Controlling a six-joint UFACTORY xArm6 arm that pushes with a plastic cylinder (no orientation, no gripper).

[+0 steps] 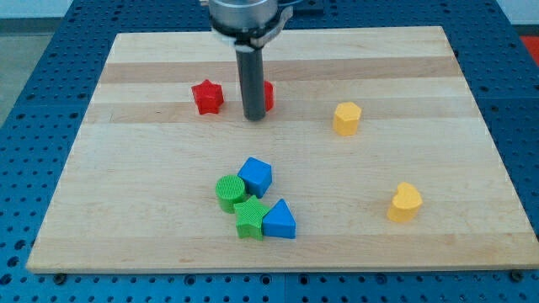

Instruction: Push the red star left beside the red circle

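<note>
The red star (206, 97) lies on the wooden board (152, 160) at the upper left of centre. A second red block (269, 95), likely the red circle, sits to its right, mostly hidden behind the rod. My tip (253, 118) rests on the board, touching or nearly touching the near side of the hidden red block and about a block's width to the right of the star.
A yellow hexagon (346, 118) stands to the right. A yellow heart-like block (405, 202) is at lower right. A cluster sits at lower centre: blue cube (254, 176), green cylinder (228, 192), green star (248, 219), blue triangle (280, 221).
</note>
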